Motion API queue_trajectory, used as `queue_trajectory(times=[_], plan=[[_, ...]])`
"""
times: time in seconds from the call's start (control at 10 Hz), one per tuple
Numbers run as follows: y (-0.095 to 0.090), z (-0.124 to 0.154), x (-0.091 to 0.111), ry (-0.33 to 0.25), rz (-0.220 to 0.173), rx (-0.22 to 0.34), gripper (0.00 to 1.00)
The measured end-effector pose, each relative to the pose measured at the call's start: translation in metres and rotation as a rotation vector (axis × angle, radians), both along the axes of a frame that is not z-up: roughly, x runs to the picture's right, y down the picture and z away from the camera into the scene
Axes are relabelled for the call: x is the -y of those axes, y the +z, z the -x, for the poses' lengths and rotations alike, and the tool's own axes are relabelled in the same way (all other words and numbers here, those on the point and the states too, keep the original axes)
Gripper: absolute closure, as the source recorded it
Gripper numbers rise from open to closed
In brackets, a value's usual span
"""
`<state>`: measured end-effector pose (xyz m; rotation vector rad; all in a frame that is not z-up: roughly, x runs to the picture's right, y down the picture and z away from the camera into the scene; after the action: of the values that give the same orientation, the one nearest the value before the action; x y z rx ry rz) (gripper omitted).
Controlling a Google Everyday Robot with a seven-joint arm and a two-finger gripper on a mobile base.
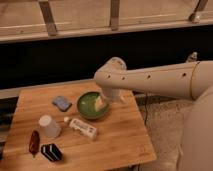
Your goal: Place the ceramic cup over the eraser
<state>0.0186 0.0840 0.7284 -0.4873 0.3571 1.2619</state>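
Camera view: jaws above green bowl

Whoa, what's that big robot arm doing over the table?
The robot's arm reaches in from the right over the wooden table. Its gripper hangs open above the green bowl, holding nothing. The ceramic cup it is meant to move stands untouched near the table's left front. The striped eraser lies just in front of the cup, apart from it, so the cup is not over the eraser yet. A white bottle lies between cup and bowl.
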Motion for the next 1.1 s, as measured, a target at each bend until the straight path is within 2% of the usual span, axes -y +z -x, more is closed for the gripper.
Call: queue_trajectory(times=[0.2,0.3,0.6,0.8,1.0,1.1], plan=[[-0.010,0.038,0.009,-0.038,-0.019,0.088,0.20],[-0.012,0.053,0.011,-0.060,-0.024,0.114,0.20],[-0.023,0.133,0.006,-0.213,-0.031,0.216,0.20],[-0.035,0.192,-0.008,-0.332,-0.027,0.301,0.20],[-0.050,0.231,-0.021,-0.428,-0.034,0.386,0.20],[-0.053,0.238,-0.023,-0.437,-0.038,0.402,0.20]])
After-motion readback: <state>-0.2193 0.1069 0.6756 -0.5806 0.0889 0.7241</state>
